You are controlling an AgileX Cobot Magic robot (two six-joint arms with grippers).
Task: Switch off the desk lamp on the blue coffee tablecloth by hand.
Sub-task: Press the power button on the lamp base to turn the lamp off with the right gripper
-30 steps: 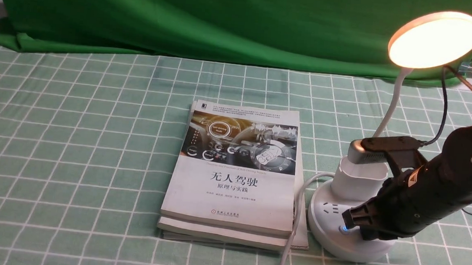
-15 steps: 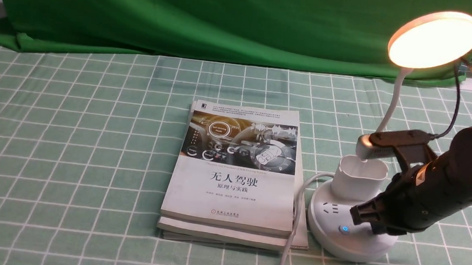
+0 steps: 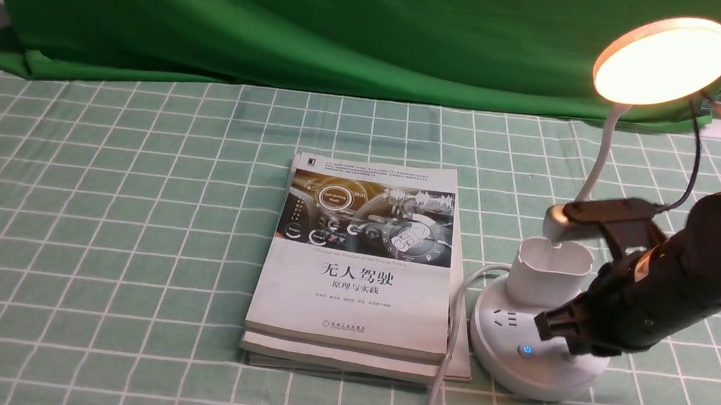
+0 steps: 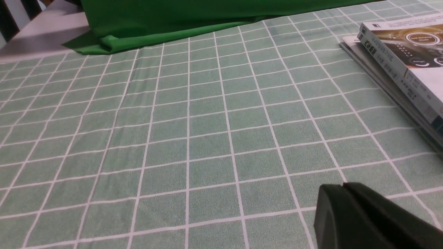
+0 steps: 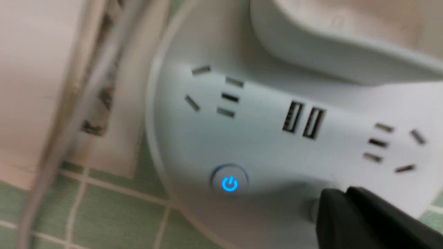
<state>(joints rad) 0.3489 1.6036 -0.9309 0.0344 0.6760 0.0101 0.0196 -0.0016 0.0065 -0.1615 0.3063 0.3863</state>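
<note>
The white desk lamp stands at the right on the blue coffee tablecloth [image 3: 109, 208]. Its round head [image 3: 663, 59] is lit. Its round base [image 3: 514, 369] carries sockets and a glowing blue power button [image 3: 525, 350], also seen in the right wrist view [image 5: 229, 183]. My right gripper [image 3: 550, 327] is shut and empty, its tip low over the base just right of the blue button; in the right wrist view [image 5: 334, 207] the tip partly covers a second, unlit button. My left gripper [image 4: 332, 193] is shut and empty, raised above the cloth at the front left.
A stack of books [image 3: 362, 267] lies just left of the lamp base, with a white cable [image 3: 444, 363] running between them toward the front edge. A dark green backdrop cloth [image 3: 348, 28] hangs along the back. The lamp's cup holder [image 3: 548, 269] stands behind my right gripper.
My right gripper has lifted slightly and shifted a little right. The lamp stays lit. The left arm has not moved.
</note>
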